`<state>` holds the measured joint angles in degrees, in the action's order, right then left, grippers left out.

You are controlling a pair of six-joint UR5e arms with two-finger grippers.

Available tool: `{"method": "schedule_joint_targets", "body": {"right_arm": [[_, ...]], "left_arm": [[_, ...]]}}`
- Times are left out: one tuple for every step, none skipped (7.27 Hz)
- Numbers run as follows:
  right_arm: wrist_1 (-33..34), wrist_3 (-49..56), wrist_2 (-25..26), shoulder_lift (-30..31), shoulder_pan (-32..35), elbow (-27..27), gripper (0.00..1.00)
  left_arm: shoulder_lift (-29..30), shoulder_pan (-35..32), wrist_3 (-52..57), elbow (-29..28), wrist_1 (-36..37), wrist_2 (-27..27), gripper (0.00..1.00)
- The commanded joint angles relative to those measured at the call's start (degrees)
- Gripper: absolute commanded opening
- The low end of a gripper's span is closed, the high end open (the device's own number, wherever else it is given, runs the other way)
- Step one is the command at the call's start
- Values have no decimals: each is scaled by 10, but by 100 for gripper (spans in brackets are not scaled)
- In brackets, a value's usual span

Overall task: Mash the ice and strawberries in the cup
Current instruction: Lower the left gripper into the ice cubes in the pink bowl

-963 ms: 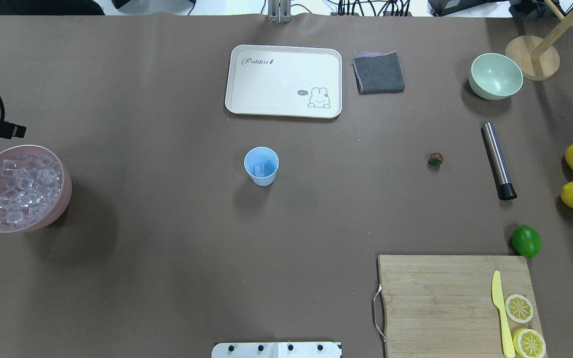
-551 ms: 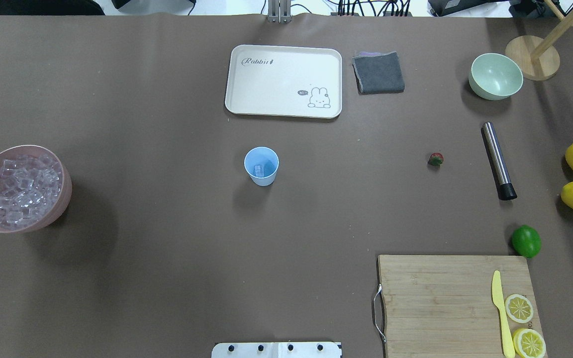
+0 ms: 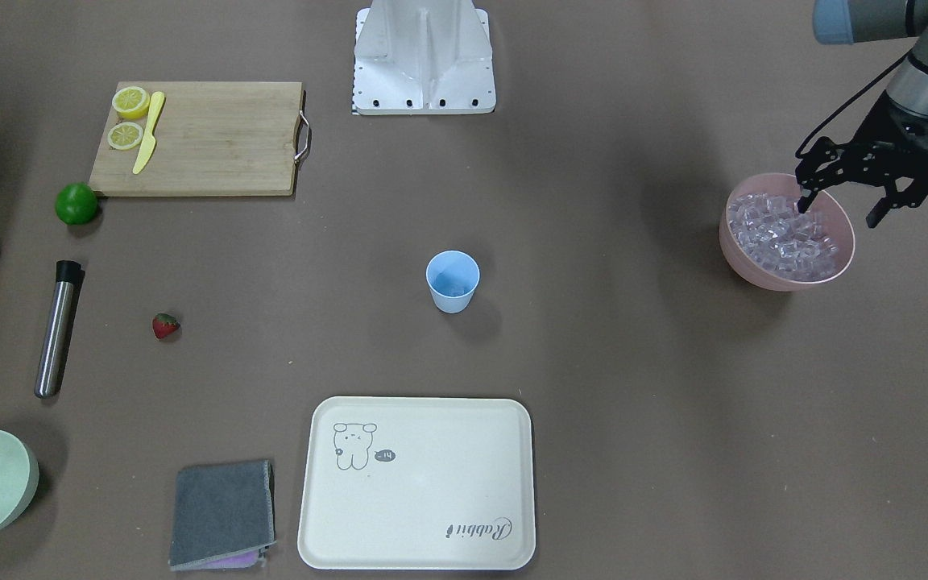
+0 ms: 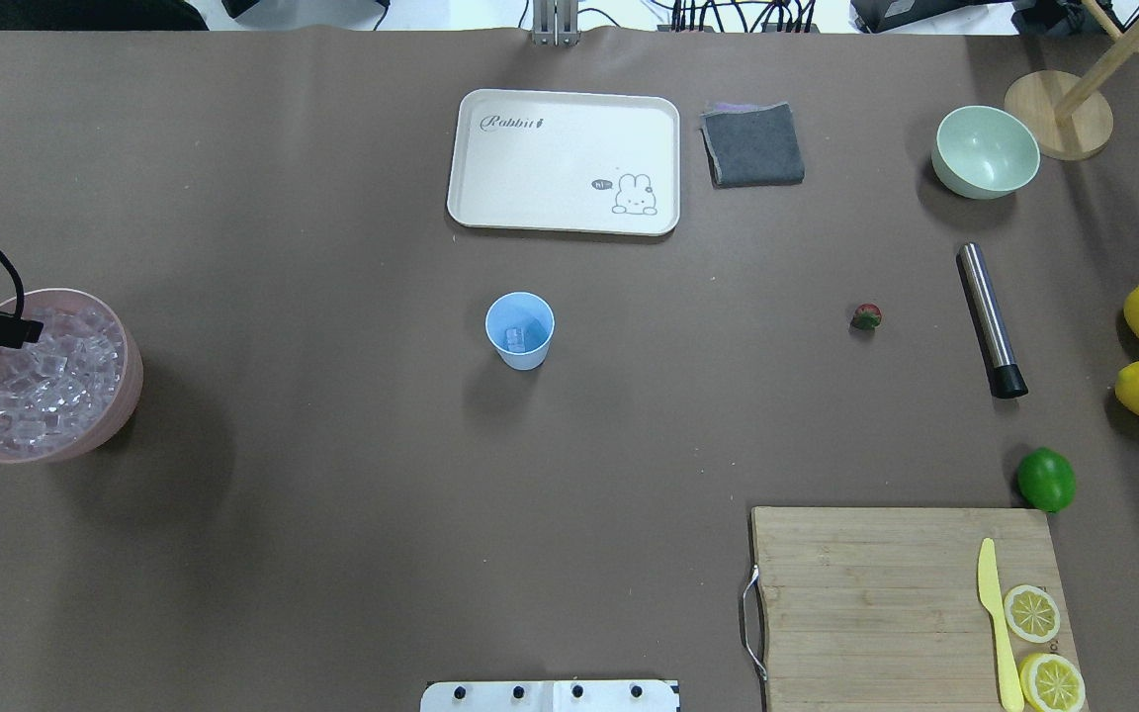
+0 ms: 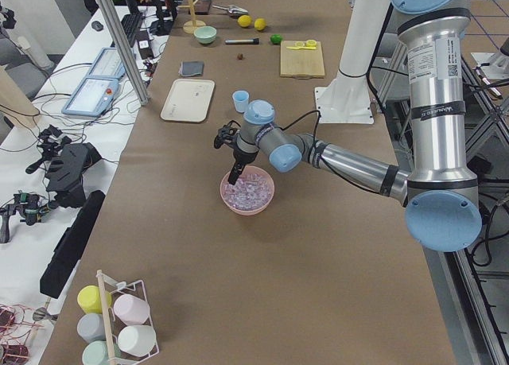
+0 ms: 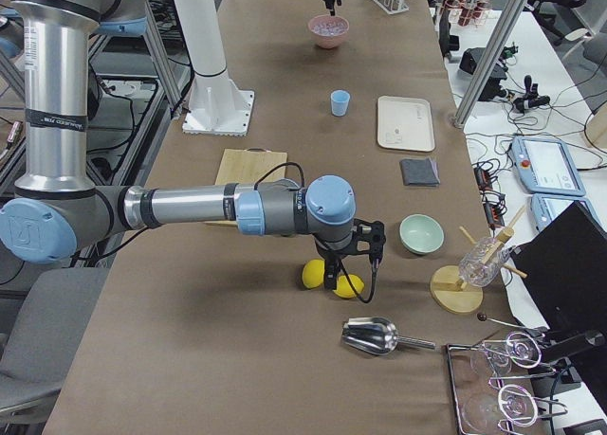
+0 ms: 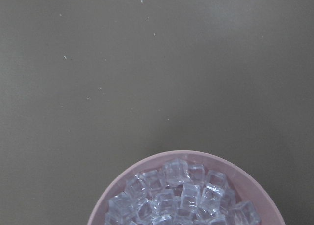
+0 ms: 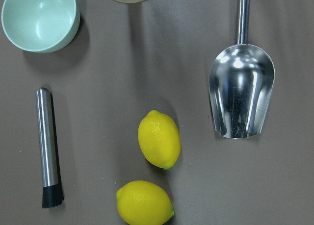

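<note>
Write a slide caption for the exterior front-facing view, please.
Open left gripper above the pink bowl of ice; cup and strawberry sit apart.

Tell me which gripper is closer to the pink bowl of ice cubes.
Left. The left gripper hangs open over the pink bowl, just above the ice. The right gripper is at the table's opposite end, above the lemons.

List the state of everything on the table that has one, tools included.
left tool: open, over the pink bowl.
right tool: above the lemons, open.
pink bowl: upright, heaped with ice.
cup: upright, one ice cube inside.
strawberry: lying loose, outside the cup.
steel rod: lying flat.
green bowl: upright, empty.
</note>
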<state>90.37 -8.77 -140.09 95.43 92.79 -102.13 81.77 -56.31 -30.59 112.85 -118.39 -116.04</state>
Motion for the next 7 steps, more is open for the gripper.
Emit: {"method": "schedule_joint_targets", "body": {"right_arm": [[0, -2, 0, -1, -2, 2, 100], [1, -2, 0, -1, -2, 3, 100], [0, -2, 1, -1, -2, 4, 100], [0, -1, 3, 0, -2, 5, 100], [0, -1, 2, 0, -2, 7, 100], [0, -1, 1, 2, -2, 7, 100], [0, -1, 2, 2, -2, 7, 100]], "left_arm": [[-2, 24, -3, -41, -51, 2, 97], [-2, 30, -3, -44, -53, -1, 97], [-2, 36, -3, -45, -53, -4, 97], [-2, 41, -3, -45, -53, -5, 97], [-3, 44, -2, -53, -54, -5, 97], [-2, 44, 0, -62, -54, -5, 96], [-1, 47, 1, -65, -54, -5, 96]]}}
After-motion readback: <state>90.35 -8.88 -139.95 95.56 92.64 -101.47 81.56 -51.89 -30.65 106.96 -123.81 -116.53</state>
